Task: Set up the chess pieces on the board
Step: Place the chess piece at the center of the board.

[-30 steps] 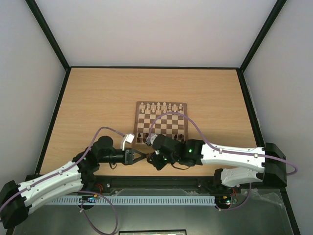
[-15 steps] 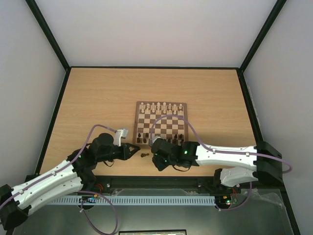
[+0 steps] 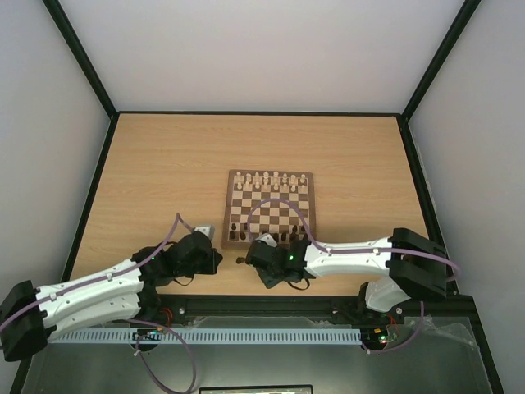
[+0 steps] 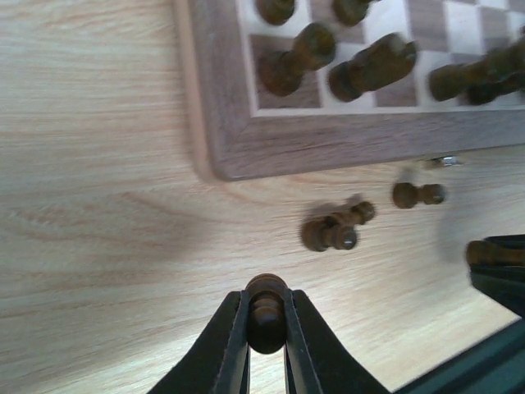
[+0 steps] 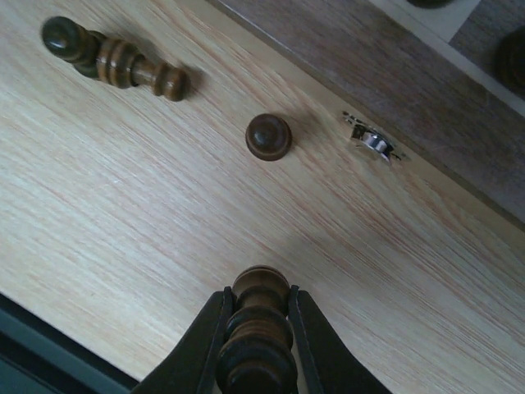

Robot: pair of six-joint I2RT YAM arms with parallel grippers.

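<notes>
The board (image 3: 305,215) lies at the table's middle, cream pieces on its far rows and dark brown chess pieces (image 3: 235,226) on its near rows. My left gripper (image 3: 216,261) sits off the board's near left corner (image 4: 215,123). In the left wrist view it (image 4: 267,297) is shut on a dark piece (image 4: 267,318). My right gripper (image 3: 262,268) is just in front of the board. In the right wrist view it (image 5: 261,289) is shut on a dark turned piece (image 5: 257,327). Loose dark pieces lie on the table (image 4: 331,232), (image 4: 417,194), (image 5: 115,59), and one pawn (image 5: 268,136) stands upright.
A small metal clasp (image 5: 371,140) sticks out of the board's near border (image 5: 394,57). The table's dark front edge (image 5: 49,349) runs close behind both grippers. Black frame rails line the table's sides (image 3: 89,193).
My left gripper has drawn back to the left from the loose pieces and closed on a dark piece. My right arm has drawn its elbow inward along the front edge.
</notes>
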